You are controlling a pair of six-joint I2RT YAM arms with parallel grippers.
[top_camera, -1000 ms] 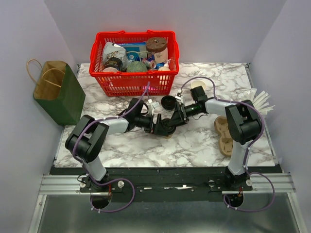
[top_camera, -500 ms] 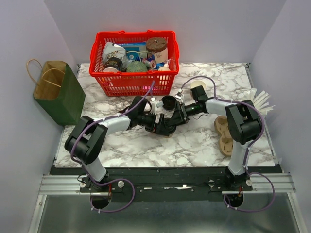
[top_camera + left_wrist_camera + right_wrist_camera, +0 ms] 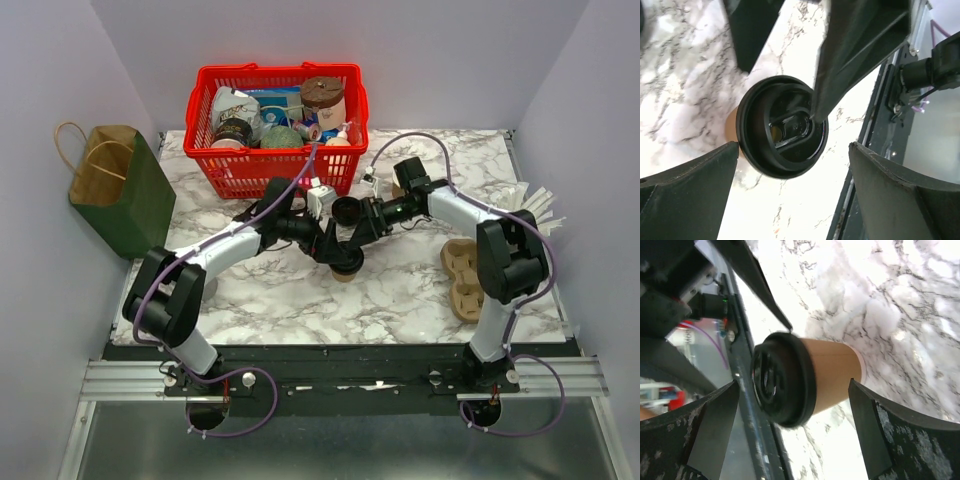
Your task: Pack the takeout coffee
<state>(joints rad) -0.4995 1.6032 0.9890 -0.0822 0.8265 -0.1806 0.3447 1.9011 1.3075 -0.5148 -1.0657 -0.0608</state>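
The takeout coffee [image 3: 346,263] is a tan paper cup with a black lid, standing upright on the marble table [image 3: 400,295]. My left gripper [image 3: 325,243] hovers open just above it on its far left. In the left wrist view the lid [image 3: 782,127] lies between and below the spread jaws [image 3: 792,146], untouched. My right gripper [image 3: 356,234] is open on the cup's far right. The right wrist view shows the cup's side [image 3: 835,372] and lid [image 3: 782,385] between the open jaws [image 3: 794,384], with a gap on both sides.
A red basket [image 3: 270,175] full of groceries stands at the back. A green paper bag [image 3: 120,195] is off the table's left edge. A brown pulp cup carrier [image 3: 462,275] lies at the right, white sticks [image 3: 540,207] beyond it. A small black round thing [image 3: 347,209] sits behind the cup.
Both grippers have drawn up and back from the cup toward the basket, so its black lid now shows. The right jaws have spread wider. The cup has stayed in place.
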